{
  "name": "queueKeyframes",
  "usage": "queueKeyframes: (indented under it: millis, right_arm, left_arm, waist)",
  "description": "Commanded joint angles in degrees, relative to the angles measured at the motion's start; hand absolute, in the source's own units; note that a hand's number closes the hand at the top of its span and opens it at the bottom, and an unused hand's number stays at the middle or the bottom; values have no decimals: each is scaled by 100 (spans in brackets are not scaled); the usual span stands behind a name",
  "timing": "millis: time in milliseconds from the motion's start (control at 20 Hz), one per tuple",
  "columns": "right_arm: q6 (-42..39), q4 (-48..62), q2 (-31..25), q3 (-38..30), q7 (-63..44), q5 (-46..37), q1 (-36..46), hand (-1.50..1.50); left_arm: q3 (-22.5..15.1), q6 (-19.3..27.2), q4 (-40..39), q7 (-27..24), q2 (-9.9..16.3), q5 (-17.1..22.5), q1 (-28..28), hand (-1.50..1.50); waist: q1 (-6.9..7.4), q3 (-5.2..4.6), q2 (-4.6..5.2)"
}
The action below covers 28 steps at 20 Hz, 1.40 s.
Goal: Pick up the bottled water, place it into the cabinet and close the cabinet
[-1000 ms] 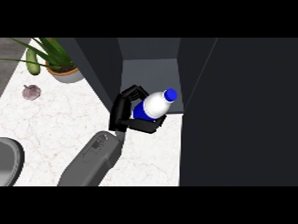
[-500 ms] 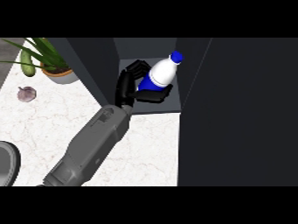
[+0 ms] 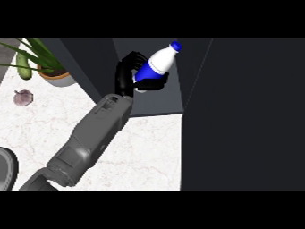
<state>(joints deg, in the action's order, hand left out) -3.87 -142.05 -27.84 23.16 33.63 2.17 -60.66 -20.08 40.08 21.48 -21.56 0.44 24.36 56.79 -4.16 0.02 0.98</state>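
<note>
The bottled water (image 3: 158, 64) tilts inside the open cabinet (image 3: 156, 100), the fingers (image 3: 151, 83) of the left hand (image 3: 131, 74) curled round it, above the marble desk (image 3: 145, 147) with a potted plant (image 3: 49, 67).

We see the bottle (image 3: 156, 65) inside the open cabinet (image 3: 154, 100), tilted, cap up-right, held in the hand (image 3: 129, 76). Left on the counter (image 3: 141, 147): potted plant (image 3: 49, 67), a cucumber (image 3: 24, 67) beside it, garlic (image 3: 23, 97) nearer us. The cabinet door (image 3: 260, 116) stands right.
</note>
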Motion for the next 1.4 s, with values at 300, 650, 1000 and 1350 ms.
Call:
queueKeyframes:
  millis: [300, 650, 1000, 1350]
  right_arm:
    - [-138, -494, -38, 108, -247, 269, -56, -150]
    - [-347, -291, -143, -275, -87, 546, -19, -150]
    - [-326, -463, -80, -100, -184, 377, -110, -150]
    - [-303, -954, -152, 293, -279, -111, -467, -150]
  left_arm:
    - [13, 929, -1292, -69, -16, -423, 772, -150]
    - [735, 186, -534, -1042, 132, 145, 895, -150]
    - [1118, -1487, -70, -1811, -26, 556, 586, 150]
    - [411, -1294, 585, -1717, -43, 1180, 116, 150]
  waist:
    - [-51, -10, 61]
    - [-6, -16, 80]
    - [162, -12, -13]
    - [81, -11, -117]
